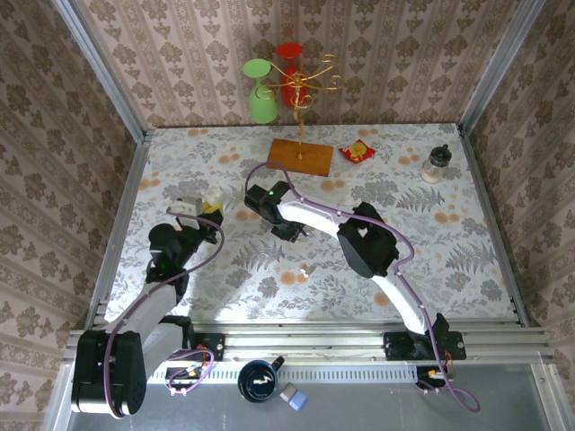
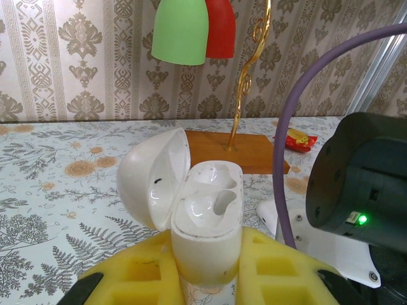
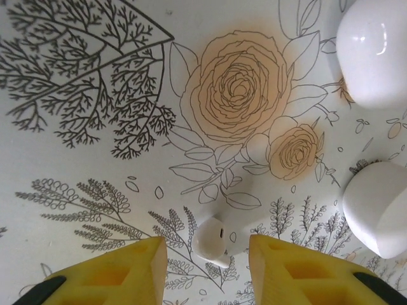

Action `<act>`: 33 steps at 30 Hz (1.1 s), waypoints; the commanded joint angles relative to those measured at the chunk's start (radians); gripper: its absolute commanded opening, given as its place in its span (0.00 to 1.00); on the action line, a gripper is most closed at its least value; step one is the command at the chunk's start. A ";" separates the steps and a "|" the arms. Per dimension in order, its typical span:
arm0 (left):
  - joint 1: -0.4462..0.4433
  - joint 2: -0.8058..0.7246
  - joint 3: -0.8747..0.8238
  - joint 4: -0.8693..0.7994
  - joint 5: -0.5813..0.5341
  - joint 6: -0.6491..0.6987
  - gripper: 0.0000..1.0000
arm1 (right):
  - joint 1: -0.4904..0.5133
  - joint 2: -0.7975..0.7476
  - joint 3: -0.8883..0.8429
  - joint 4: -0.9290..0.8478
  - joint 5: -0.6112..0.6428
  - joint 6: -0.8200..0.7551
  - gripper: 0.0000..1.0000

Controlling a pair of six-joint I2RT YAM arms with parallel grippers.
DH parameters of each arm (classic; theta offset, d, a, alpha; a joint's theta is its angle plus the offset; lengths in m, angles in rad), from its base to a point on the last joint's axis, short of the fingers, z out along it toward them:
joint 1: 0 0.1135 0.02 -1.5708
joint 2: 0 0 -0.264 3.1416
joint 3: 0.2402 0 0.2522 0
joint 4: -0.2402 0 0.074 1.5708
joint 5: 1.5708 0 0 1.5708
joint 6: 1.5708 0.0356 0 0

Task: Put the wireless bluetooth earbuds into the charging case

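Your left gripper (image 2: 206, 276): yellow pads clamped on open white charging case (image 2: 206, 219), case upright, lid tipped left. Your right gripper (image 3: 206, 249): jaws apart, straddling 1 white earbud (image 3: 212, 240) lying on flowered table (image 3: 95, 159), gap either side. Rounded white case (image 3: 372, 51) sits upper right.
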 commanded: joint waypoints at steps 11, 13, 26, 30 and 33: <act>0.009 0.004 -0.007 0.028 0.027 -0.006 0.01 | -0.012 0.055 0.050 -0.107 0.051 0.008 0.35; 0.009 0.005 -0.008 0.028 0.028 -0.006 0.01 | -0.015 0.050 0.050 -0.108 0.049 0.013 0.35; 0.008 0.006 -0.015 0.034 0.035 -0.011 0.01 | -0.027 0.074 0.021 -0.026 0.011 -0.060 0.35; 0.009 0.006 -0.014 0.036 0.035 -0.011 0.01 | -0.030 0.096 0.019 -0.018 0.018 -0.114 0.34; 0.009 0.008 -0.014 0.035 0.035 -0.011 0.01 | -0.030 0.110 0.020 -0.012 0.026 -0.152 0.34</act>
